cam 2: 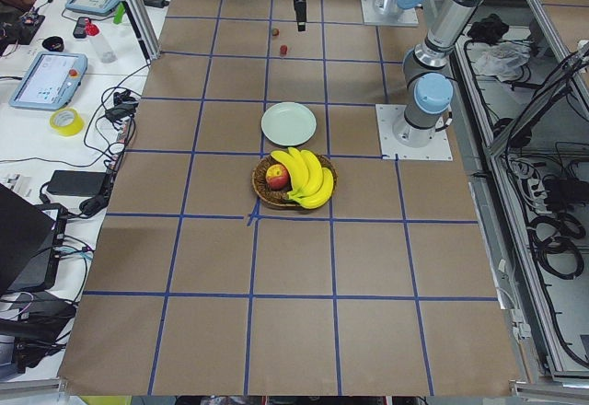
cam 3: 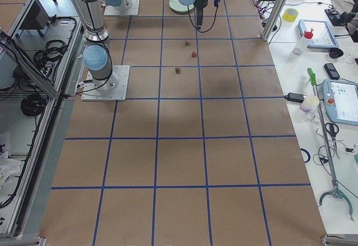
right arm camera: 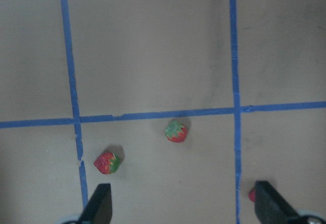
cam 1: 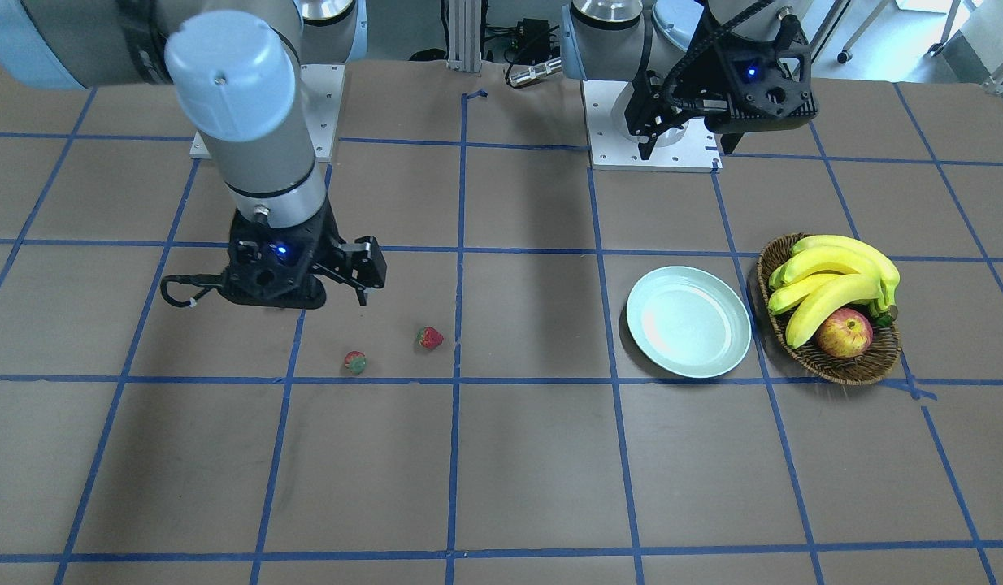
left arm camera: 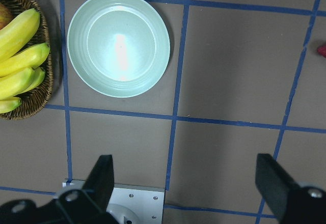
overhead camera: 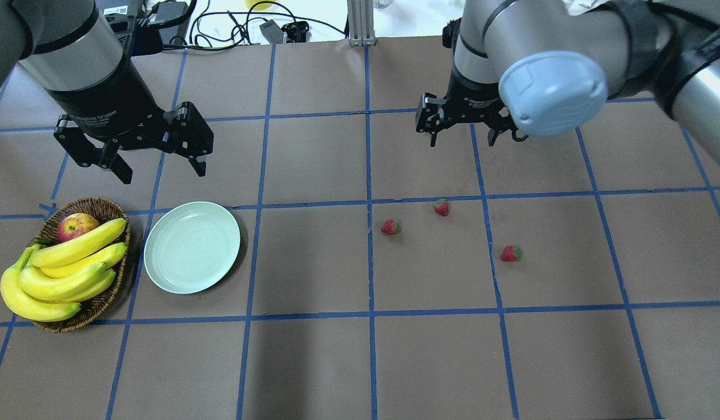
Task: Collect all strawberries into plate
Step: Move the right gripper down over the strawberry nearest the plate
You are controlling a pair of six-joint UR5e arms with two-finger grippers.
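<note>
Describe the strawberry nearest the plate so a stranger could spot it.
Start at the pale green plate beside the banana basket, then look toward the robot's right. Of three strawberries there, this strawberry lies nearest the plate, just past the centre tape line; the other two sit farther right.

Three small red strawberries with green caps (overhead camera: 441,207) lie apart from each other on the brown surface with blue tape lines (overhead camera: 313,361). There is room on every side of each one. The right arm's black fingers (overhead camera: 428,119) hang spread wide in the air over that part.

A wide open stretch of surface runs from the berries to the round pale green plate (overhead camera: 192,247). An oval brown wicker basket (overhead camera: 97,204), piled with yellow bananas (overhead camera: 68,262) and a red-yellow apple (overhead camera: 77,226), sits just beside the plate and blocks that side. The left arm's black fingers (overhead camera: 195,143) hang spread wide, up in the air near the plate.
</note>
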